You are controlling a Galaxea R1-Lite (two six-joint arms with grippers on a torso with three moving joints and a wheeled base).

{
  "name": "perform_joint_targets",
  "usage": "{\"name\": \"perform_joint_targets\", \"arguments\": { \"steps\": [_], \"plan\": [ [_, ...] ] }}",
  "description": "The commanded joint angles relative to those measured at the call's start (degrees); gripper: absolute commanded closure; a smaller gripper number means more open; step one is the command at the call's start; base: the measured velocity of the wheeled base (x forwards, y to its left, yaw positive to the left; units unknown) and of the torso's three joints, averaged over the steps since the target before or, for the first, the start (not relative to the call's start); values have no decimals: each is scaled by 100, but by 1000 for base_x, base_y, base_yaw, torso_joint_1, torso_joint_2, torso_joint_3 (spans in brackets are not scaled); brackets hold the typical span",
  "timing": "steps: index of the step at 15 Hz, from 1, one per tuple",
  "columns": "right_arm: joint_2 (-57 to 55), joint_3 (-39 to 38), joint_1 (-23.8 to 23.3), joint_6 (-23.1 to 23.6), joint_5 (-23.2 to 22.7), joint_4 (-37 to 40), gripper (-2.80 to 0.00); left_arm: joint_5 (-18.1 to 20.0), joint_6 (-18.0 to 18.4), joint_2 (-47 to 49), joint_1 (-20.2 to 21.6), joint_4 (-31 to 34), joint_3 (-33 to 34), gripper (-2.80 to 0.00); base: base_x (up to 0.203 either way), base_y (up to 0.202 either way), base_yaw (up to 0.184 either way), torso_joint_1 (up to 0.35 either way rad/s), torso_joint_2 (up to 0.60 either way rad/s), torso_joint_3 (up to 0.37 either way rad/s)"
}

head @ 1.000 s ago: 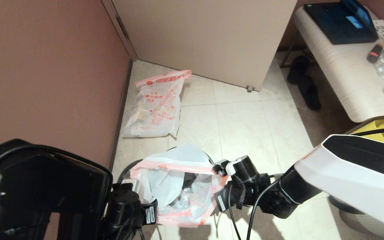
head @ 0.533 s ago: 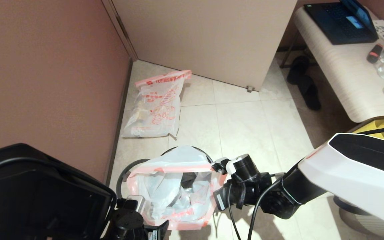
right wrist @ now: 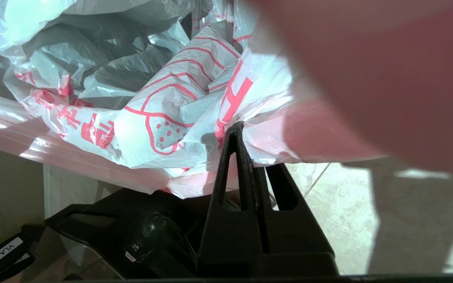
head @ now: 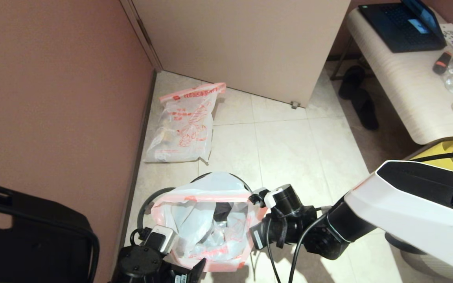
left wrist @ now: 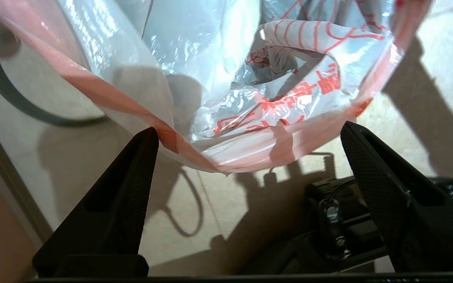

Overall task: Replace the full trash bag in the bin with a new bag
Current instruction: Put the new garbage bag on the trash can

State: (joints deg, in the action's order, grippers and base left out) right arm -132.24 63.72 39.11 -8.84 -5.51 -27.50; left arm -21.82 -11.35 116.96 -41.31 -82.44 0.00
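The new bag (head: 207, 220), thin and whitish with a pink mouth band, hangs open over the black bin (head: 245, 182), which it mostly hides. My right gripper (head: 256, 198) is shut on the bag's right edge (right wrist: 250, 129), with plastic bunched at the gripper (right wrist: 236, 126). My left gripper (head: 189, 271) is open at the bag's near edge. In the left wrist view the left gripper (left wrist: 249, 129) has its fingers wide apart, one tip against the pink band (left wrist: 210, 157). The bin's dark rim curves out beside the bag to the left. The full trash bag (head: 183, 125) lies by the wall.
A brown wall runs along the left, with a pale door panel (head: 242, 43) behind. A table (head: 403, 82) at the right holds a laptop and glasses. Black slippers (head: 362, 98) lie under it. A yellow bag (head: 452, 147) shows at the right edge.
My left arm has risen a little and drawn back toward me, and its gripper now sits at the bag's near edge. The bag's mouth has spread wider. The right gripper has barely moved.
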Motion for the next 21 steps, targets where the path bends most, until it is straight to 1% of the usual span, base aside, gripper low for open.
{"name": "perform_joint_targets", "arguments": {
  "steps": [1, 2, 3, 4, 5, 6, 7, 8, 9, 10, 11, 14, 16, 17, 19, 21],
  "plan": [
    [-29, -9, 27, -13, -11, -133, 0, -15, 515, -252, -67, -36, -16, -280, 0, 0, 0, 0, 0, 0],
    [-16, -9, 27, -77, -16, -156, 0, -8, 823, -260, -65, -46, -90, -280, 0, 0, 0, 0, 0, 0],
    [6, -9, 35, -206, -61, -166, 0, -14, 979, -277, -94, -55, -115, -280, 0, 0, 0, 0, 0, 0],
    [6, -9, 53, -215, -99, -168, 0, -15, 958, -275, -121, -61, -61, -280, 0, 0, 0, 0, 0, 0],
    [6, -9, 62, -215, -99, -168, 0, -68, 800, -240, -114, -58, -6, -280, 0, 0, 0, 0, 0, 0],
    [6, -9, 71, -215, -99, -168, 0, -115, 759, -235, -137, -79, -9, -280, 0, 0, 0, 0, 0, 0],
    [-3, -9, 71, -215, -99, -168, 0, -120, 931, -239, -171, -98, -84, -144, 0, 0, 0, 0, 0, 0],
    [-7, -9, 71, -215, -99, -168, 0, -117, 1284, -239, -158, -110, -169, 0, 0, 0, 0, 0, 0, 0],
    [-3, -9, 71, -215, -99, -168, 0, -99, 1499, -226, -39, -109, -303, 0, 0, 0, 0, 0, 0, 0],
    [-12, 2, 62, -215, -99, -168, 0, -64, 1630, -192, 74, -101, -407, 0, 0, 0, 0, 0, 0, 0],
    [-21, 9, 62, -215, -91, -170, 0, 47, 1842, -86, 234, -87, -571, 0, 0, 0, 0, 0, 0, 0],
    [0, 0, 39, -215, -91, -299, 0, 774, 2627, 484, 775, -91, -1069, 0, 0, 0, 0, 0, 0, 0],
    [-22, 7, -52, -195, -93, -570, 0, 1385, 3151, 777, 1024, -76, -1434, 0, 0, 0, 0, 0, 0, 0],
    [-36, 6, -95, -189, -98, -702, 0, 1473, 3217, 868, 1039, -41, -1641, 0, 0, 0, 0, 0, 0, 0],
    [-56, 0, -159, -77, -104, -689, 0, 1507, 3240, 1102, 1105, 103, -2280, 0, 0, 0, 0, 0, 0, 0],
    [-70, -51, -306, -39, -108, -695, 0, 1501, 3244, 1184, 1268, 453, -3165, 0, 0, 0, 0, 0, 0, 0]
  ]
}}
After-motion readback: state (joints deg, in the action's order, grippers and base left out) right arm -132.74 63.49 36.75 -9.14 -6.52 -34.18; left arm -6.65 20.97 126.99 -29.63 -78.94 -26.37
